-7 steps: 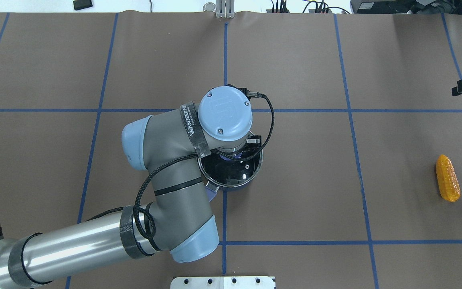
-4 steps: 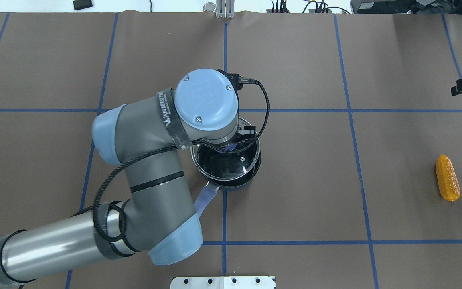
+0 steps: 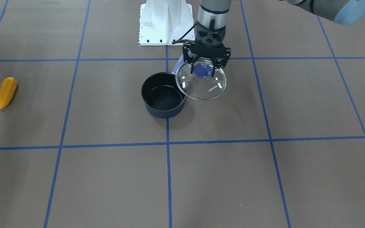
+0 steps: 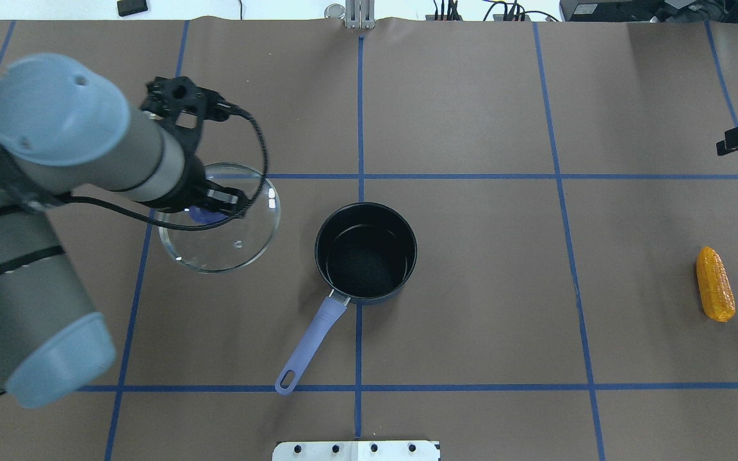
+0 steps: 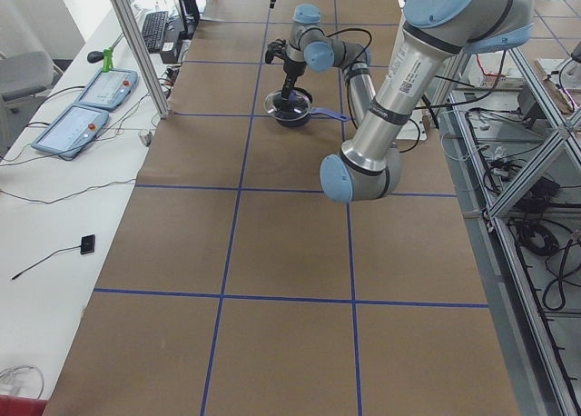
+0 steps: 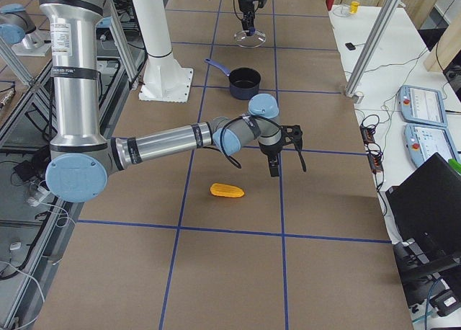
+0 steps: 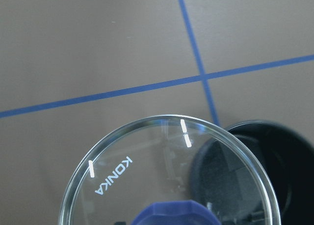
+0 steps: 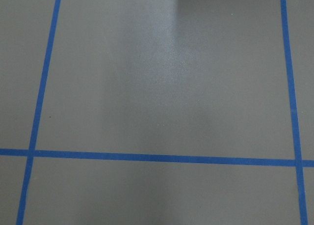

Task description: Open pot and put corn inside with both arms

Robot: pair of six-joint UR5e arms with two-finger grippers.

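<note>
The dark blue pot [image 4: 366,251] stands open mid-table, its purple handle [image 4: 310,346] pointing toward the robot. My left gripper [image 4: 205,206] is shut on the blue knob [image 3: 203,70] of the glass lid [image 4: 234,246]. It holds the lid level above the table, to the left of the pot. The left wrist view shows the lid [image 7: 147,171] with the pot's rim [image 7: 255,129] beside it. The corn [image 4: 715,283] lies on the table at the far right. My right gripper [image 6: 287,163] hovers beyond the corn [image 6: 227,191]; it is open.
The table is covered in brown paper with blue tape lines [image 4: 360,115]. The white mounting base [image 3: 165,22] stands at the robot's edge of the table. The right wrist view shows only bare paper and tape [image 8: 162,157].
My left gripper has lifted the lid off the pot and carried it to the left. The pot now stands open. The corn has not moved.
</note>
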